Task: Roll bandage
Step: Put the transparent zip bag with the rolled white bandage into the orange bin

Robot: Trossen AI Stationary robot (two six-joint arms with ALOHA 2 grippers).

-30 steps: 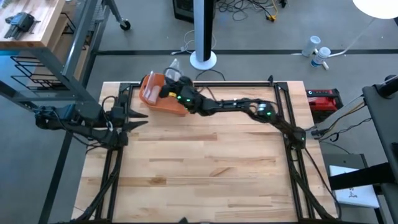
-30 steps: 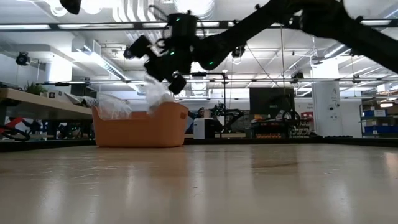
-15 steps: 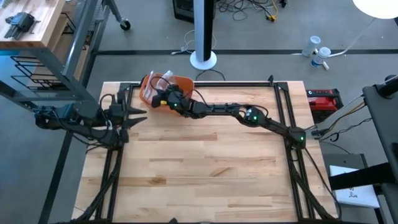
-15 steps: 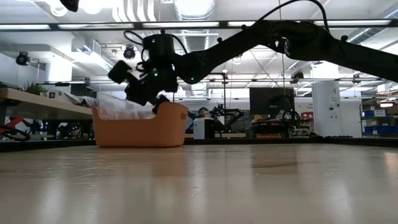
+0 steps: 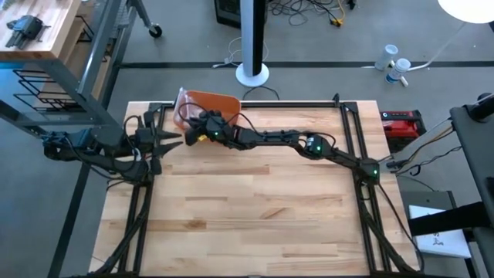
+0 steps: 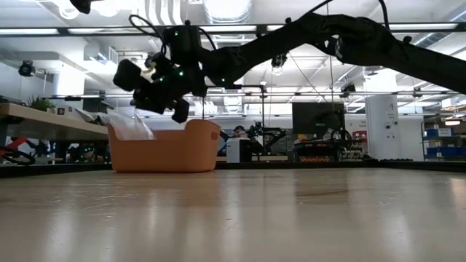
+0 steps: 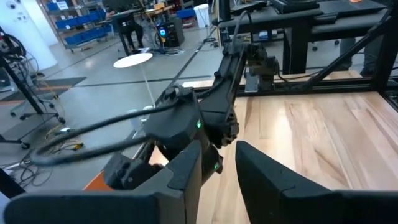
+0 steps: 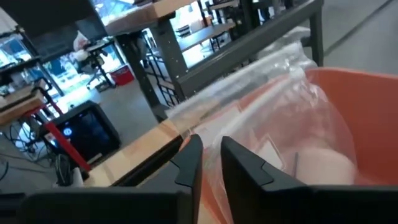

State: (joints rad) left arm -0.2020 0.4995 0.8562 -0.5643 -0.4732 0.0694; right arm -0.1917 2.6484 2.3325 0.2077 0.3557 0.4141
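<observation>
Where the workshop's grey floor meets the wooden table, an orange bin at its far edge holds bagged bandage. Above it hovers the right gripper, fingers slightly parted, empty; left gripper waits nearby, slightly parted.

Worktop is bare wood across the whole near and middle area, open passage there. Only obstacle on the surface: orange bin at the far edge, left of centre, clear plastic bags bulging over its rim. Right arm stretches high across the far strip, its end effector hanging over the bin's near-left corner, blocking access from that side. Left end effector sits at the left edge, just beside it, narrow gap between them
</observation>
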